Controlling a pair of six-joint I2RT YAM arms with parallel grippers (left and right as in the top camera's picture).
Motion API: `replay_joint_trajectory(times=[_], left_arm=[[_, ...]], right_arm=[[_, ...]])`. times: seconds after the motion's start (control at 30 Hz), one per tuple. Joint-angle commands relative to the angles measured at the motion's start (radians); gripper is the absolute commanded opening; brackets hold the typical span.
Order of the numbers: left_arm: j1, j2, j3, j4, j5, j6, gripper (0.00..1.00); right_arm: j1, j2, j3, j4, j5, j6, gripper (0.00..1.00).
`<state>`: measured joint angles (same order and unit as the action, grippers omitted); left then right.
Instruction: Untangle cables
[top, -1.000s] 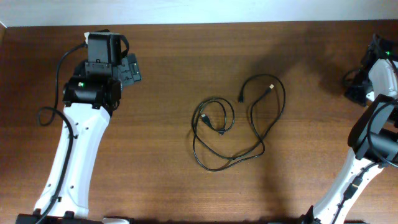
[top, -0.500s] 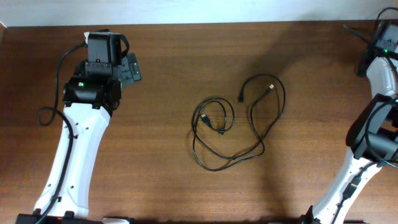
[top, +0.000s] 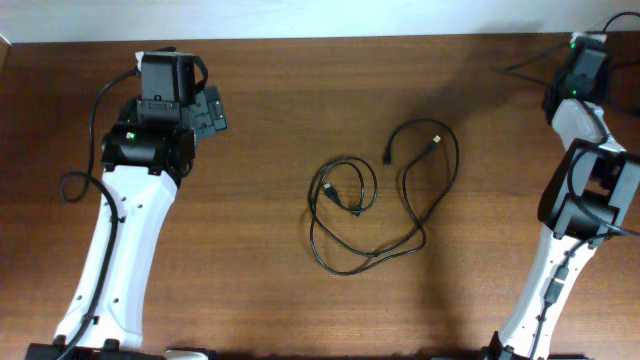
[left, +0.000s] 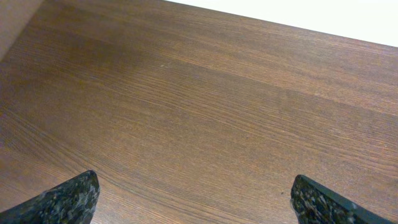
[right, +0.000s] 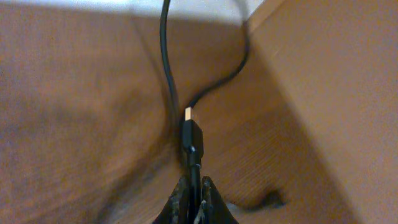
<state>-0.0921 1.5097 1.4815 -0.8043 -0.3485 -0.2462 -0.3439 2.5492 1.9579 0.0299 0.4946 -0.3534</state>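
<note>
Two thin black cables (top: 380, 210) lie looped over each other in the middle of the table, with a silver-tipped plug (top: 436, 139) at the upper right of the tangle. My right gripper (right: 194, 186) is shut on another black cable, just behind its silver-tipped plug (right: 191, 134). That cord (right: 166, 56) loops up and away from the plug. In the overhead view the right gripper (top: 584, 48) is at the table's back right corner, far from the tangle. My left gripper (left: 199, 200) stands wide open over bare wood, and in the overhead view the left gripper (top: 207, 110) is at the back left.
A brown side wall (right: 323, 93) rises close to the right of the held plug. The white wall (top: 320, 18) runs along the table's back edge. A thick black arm wire (top: 75, 185) loops beside the left arm.
The right arm swung from the table's right edge up to the back right corner. The left arm and the tangled cables stayed still.
</note>
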Motion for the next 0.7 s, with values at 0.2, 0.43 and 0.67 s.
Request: replay_joint_trajectory(times=[0.2, 0.43, 0.67], left_arm=[[0.001, 0.000, -0.008, 0.002, -0.013, 0.016, 0.99], [0.001, 0.000, -0.008, 0.002, -0.014, 0.016, 0.99], [0.001, 0.000, -0.008, 0.005, -0.014, 0.016, 0.99]], right_arm=[[0.013, 0.008, 0.032, -0.106, 0.035, 0.157, 0.99], [0.050, -0.163, 0.267, -0.539, 0.010, 0.256, 0.99], [0.160, -0.260, 0.604, -1.321, -0.490, 0.178, 0.99]])
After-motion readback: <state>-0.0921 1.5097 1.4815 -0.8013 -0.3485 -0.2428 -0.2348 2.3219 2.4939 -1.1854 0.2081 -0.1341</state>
